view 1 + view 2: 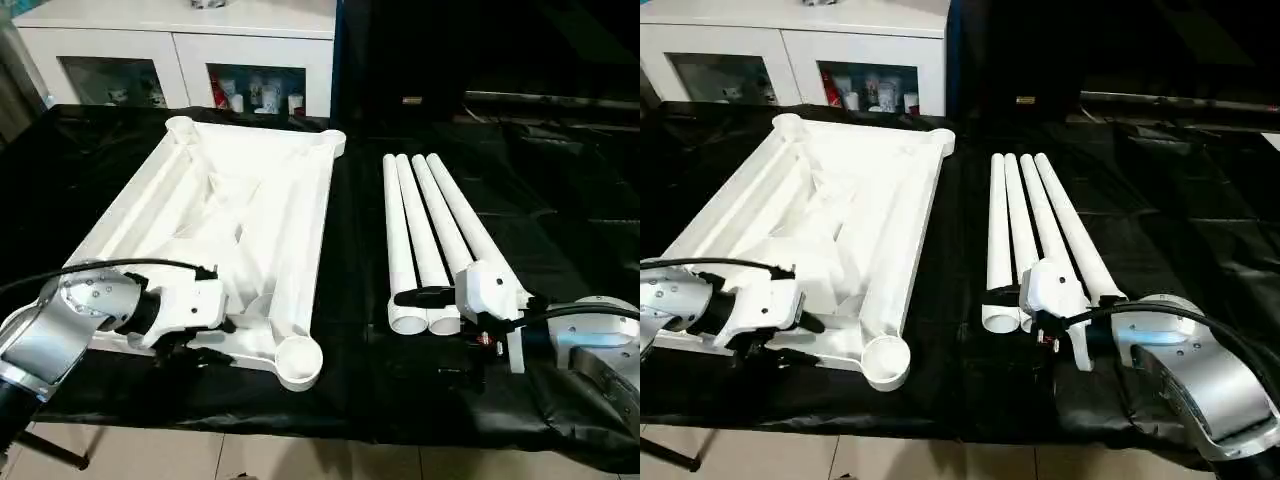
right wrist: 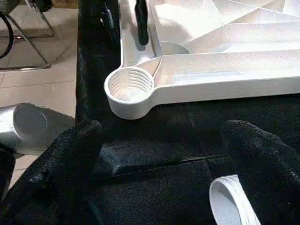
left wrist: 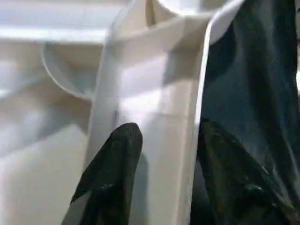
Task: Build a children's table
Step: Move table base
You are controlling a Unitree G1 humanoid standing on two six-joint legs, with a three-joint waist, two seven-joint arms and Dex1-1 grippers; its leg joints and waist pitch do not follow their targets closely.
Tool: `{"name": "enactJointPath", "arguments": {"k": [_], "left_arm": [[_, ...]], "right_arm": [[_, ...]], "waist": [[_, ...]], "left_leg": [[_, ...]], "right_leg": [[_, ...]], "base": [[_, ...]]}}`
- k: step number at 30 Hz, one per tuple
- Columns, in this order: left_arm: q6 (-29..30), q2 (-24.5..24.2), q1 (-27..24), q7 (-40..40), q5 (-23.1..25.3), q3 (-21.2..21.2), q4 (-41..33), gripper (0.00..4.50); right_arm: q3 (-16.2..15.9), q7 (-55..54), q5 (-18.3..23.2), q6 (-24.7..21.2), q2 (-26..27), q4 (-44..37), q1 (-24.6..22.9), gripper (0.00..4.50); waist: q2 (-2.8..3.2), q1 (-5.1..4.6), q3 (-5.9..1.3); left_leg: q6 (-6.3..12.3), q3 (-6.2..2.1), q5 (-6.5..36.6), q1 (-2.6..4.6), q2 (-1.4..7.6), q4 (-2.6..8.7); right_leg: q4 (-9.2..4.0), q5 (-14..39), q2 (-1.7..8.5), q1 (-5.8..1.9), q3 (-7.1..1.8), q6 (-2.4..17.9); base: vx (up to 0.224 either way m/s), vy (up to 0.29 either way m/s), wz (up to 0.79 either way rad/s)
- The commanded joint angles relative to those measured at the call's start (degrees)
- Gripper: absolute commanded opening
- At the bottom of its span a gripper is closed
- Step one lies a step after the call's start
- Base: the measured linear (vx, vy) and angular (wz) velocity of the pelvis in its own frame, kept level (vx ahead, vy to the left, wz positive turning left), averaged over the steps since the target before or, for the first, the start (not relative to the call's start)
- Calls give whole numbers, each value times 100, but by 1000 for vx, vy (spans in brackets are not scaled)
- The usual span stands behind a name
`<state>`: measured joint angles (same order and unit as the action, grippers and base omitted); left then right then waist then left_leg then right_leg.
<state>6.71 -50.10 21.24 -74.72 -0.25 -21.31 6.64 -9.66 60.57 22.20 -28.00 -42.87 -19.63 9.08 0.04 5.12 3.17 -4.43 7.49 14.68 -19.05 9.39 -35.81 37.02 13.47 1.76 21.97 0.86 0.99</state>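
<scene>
The white tabletop (image 1: 250, 200) lies underside up on the black cloth, its ribs and round corner sockets showing. My left gripper (image 1: 190, 345) is at its near edge; in the left wrist view its two black fingers (image 3: 117, 159) sit on either side of the rim wall (image 3: 154, 93) and press against it. Four white legs (image 1: 430, 220) lie side by side to the right of the tabletop. My right gripper (image 2: 161, 136) is open at their near ends, with one leg's open end (image 2: 229, 201) beside a finger. The near right socket (image 2: 129, 89) shows its inner thread.
A white cabinet (image 1: 180, 50) with glass doors stands behind the table. The black cloth (image 1: 560, 200) covers the whole work surface and hangs over the front edge above a tiled floor (image 1: 300, 460). Bare cloth lies to the right of the legs.
</scene>
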Motion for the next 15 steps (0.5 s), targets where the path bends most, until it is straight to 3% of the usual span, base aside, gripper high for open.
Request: {"name": "enactJointPath", "arguments": {"k": [1, 15], "left_arm": [[-59, -1, 131, -114, 29, -83, 37, 188], [-116, 135, 146, -241, 76, -67, 232, 65]], "right_arm": [[-37, 36, -13, -52, 12, -108, 76, 450], [-66, 48, -25, -23, -14, -41, 110, 450]], "waist": [[17, 15, -268], [-5, 29, -280]], "left_leg": [[169, -48, 135, -57, 304, 482], [127, 12, 207, -51, 335, 486]], "right_leg": [[-412, 94, 558, -283, -290, 1296], [-413, 169, 570, -276, -291, 1321]], "base": [[0, 0, 0], [0, 0, 0]]}}
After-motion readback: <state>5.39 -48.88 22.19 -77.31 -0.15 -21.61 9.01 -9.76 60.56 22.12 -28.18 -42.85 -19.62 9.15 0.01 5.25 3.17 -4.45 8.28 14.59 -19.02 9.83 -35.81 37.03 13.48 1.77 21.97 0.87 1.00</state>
